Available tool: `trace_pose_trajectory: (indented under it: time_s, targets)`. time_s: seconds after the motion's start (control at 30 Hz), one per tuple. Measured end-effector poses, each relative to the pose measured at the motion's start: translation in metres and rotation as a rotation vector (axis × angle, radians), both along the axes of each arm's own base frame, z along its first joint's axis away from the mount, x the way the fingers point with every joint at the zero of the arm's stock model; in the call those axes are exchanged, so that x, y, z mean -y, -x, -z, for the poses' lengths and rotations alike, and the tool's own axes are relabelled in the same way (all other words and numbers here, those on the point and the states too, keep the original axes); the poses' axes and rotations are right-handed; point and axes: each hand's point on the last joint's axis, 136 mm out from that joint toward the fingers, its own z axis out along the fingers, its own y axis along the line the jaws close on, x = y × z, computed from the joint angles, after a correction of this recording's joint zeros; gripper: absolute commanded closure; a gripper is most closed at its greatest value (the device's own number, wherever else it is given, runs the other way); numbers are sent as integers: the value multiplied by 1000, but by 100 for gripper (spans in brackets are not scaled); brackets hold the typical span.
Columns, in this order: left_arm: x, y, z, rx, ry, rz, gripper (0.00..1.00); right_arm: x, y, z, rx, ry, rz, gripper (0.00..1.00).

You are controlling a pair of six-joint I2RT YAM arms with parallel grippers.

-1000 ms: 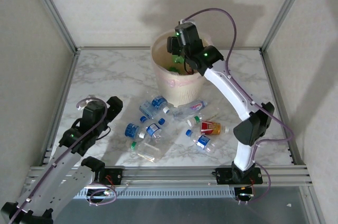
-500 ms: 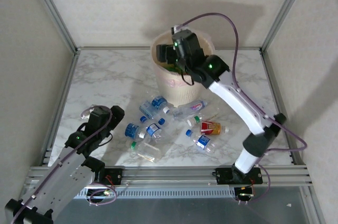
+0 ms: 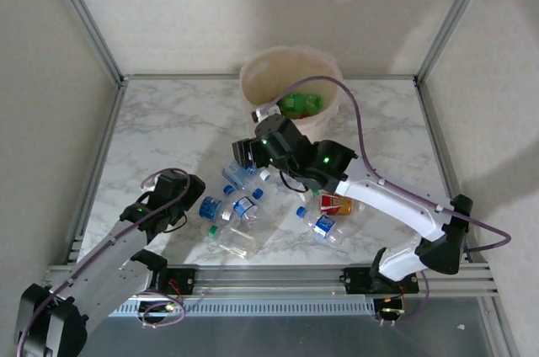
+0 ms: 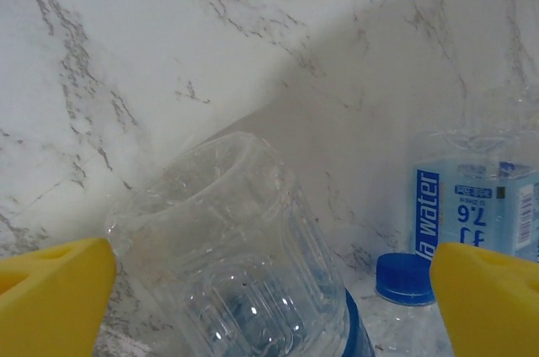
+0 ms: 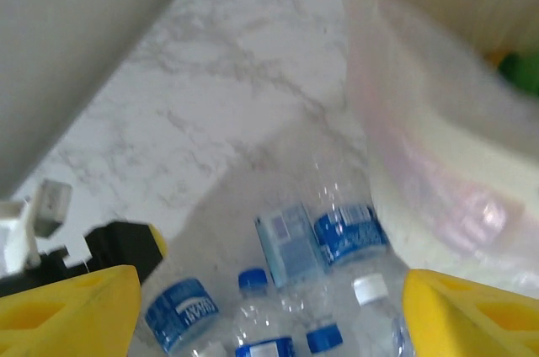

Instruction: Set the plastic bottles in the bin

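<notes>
The cream bin (image 3: 261,100) with its pinkish liner stands at the back, green bottles (image 3: 301,104) inside it. Several plastic bottles lie in front of it, among them a blue-labelled one (image 3: 240,170), a clear one (image 3: 234,241) and a red-orange one (image 3: 338,203). My right gripper (image 3: 245,154) hangs open high above the pile beside the bin (image 5: 446,121), over blue-labelled bottles (image 5: 349,235); its jaws (image 5: 269,315) hold nothing. My left gripper (image 3: 190,189) is open, and the base of a clear bottle (image 4: 236,264) lies between its yellow fingers (image 4: 50,290).
A second bottle with a blue water label (image 4: 476,205) and a blue cap (image 4: 404,277) lie just right of the left gripper. Metal frame posts and grey walls close in the marble table (image 3: 168,121). Bare marble stretches left of the pile.
My right arm has left the bin and swung down and left to high above the pile; green bottles now show in the bin. My left gripper has moved down onto a clear bottle.
</notes>
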Motion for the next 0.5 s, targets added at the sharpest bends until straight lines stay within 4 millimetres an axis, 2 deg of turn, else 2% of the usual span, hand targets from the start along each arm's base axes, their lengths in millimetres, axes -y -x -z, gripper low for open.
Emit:
trace_pose_trajectory:
  time_s: [0.1, 0.5]
  targets:
    - [1, -2, 6, -19, -5, 1, 12, 1, 4, 17, -43, 10, 4, 21]
    - [2, -3, 31, -107, -41, 7, 17, -10, 11, 28, -102, -57, -14, 24]
